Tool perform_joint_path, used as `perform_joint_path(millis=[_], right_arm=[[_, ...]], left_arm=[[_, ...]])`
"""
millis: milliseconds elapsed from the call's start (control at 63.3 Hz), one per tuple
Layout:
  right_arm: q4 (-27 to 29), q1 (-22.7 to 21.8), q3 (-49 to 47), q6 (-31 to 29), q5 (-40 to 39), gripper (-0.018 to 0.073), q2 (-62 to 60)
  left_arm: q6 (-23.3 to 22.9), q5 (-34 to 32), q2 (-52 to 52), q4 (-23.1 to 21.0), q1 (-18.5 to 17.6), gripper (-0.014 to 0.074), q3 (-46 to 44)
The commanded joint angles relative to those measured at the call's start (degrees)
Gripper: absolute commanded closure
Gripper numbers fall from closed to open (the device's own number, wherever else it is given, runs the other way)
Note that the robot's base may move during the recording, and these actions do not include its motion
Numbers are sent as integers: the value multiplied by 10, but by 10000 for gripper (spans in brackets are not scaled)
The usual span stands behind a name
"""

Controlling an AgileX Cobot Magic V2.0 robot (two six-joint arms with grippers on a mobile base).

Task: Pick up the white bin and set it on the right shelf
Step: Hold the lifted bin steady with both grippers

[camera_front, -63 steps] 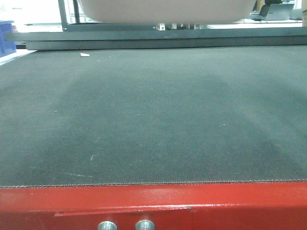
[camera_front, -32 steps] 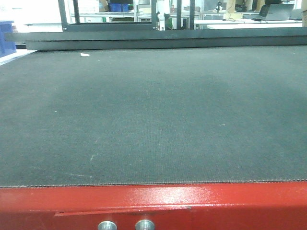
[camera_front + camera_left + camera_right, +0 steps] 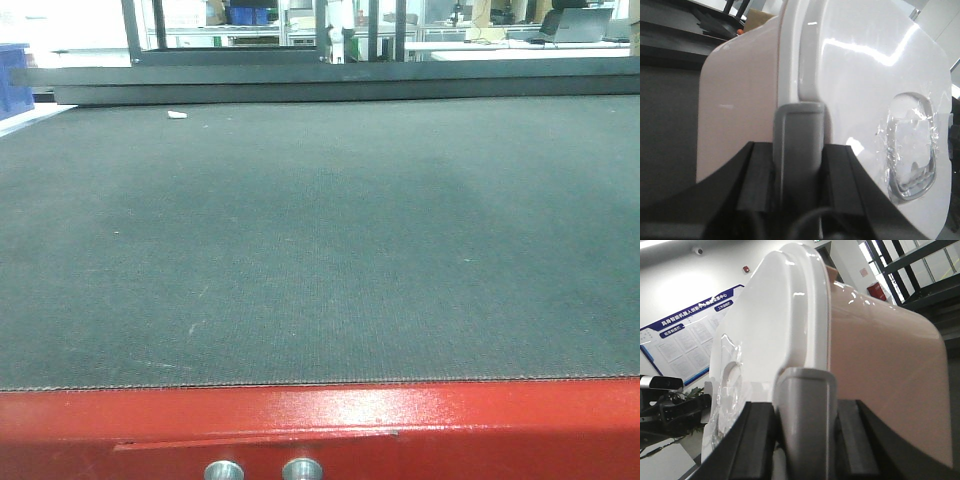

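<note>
In the left wrist view, the left end effector (image 3: 799, 150) is clenched on a grey latch (image 3: 799, 117) at one end of the white bin (image 3: 740, 100), with a black finger (image 3: 757, 175) on either side of it. Beyond the latch, the bin's pale pinkish body is on the left of the picture. Its glossy white lid (image 3: 865, 75) is on the right, with a recessed handle (image 3: 912, 150) under crinkled clear film. Past the body lies a dark mat.

In the right wrist view, the right end effector (image 3: 805, 412) likewise grips a grey latch (image 3: 805, 385) on the bin (image 3: 880, 355) between its black fingers (image 3: 757, 440). Here the lid (image 3: 775, 315) is on the left and the pinkish body on the right. Behind are a blue notice board (image 3: 685, 340) on a white wall and dark rack frames (image 3: 910, 265) at the upper right.

The bin is thus held between the two arms, gripped at both ends. How high it hangs cannot be told.

The front view starts at a red metal edge (image 3: 320, 420) with two bolts (image 3: 262, 470). Next comes the worktop (image 3: 320, 250) with its dark grey woven mat. A small white scrap (image 3: 176, 114) lies near the mat's far left corner. A dark rail (image 3: 340, 82) runs along the back edge and part of a blue crate (image 3: 14, 78) shows at the left. Farthest off are tables and an open laptop (image 3: 585, 24).
</note>
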Motion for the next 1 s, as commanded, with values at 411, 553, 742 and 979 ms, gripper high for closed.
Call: perform_joint_path(millis=[411,553,742,979], right_arm=[[33,22,-20,-13,190,491,-20],[33,22,-20,-13,190,491,-20],[33,22,-20,-13,190,491,-20],[33,22,-21,-13,190,491,-20]], left_arm=[[33,167,-25,-33,-25,722,-17],[33,167,-25,-33,-25,722,-17],[33,167,-25,-33,-25,722,-17],[33,166,-25,-33,-25,722,-17]])
